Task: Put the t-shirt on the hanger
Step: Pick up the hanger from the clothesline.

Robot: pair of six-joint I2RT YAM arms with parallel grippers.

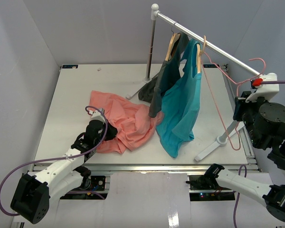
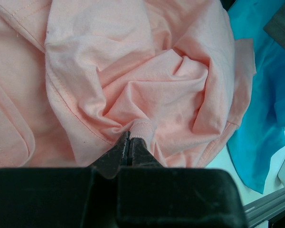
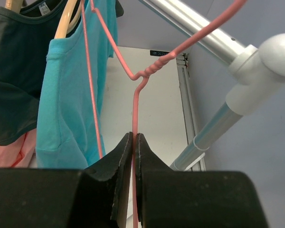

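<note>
The salmon t-shirt (image 1: 128,118) lies crumpled on the table's left half. My left gripper (image 1: 109,132) rests at its near edge. In the left wrist view that gripper (image 2: 129,138) is shut on a ribbed fold of the t-shirt (image 2: 147,71). The thin pink hanger (image 1: 236,82) is near the right end of the rail. My right gripper (image 1: 238,105) holds it up. Seen from the right wrist, the right gripper (image 3: 134,137) is shut on the hanger's rod (image 3: 134,104), just below its twisted neck.
A metal clothes rail (image 1: 204,40) crosses the back right on a stand with white feet (image 1: 213,147). A teal shirt (image 1: 183,109) and a dark grey shirt (image 1: 166,78) hang from it on wooden hangers, their hems near the t-shirt.
</note>
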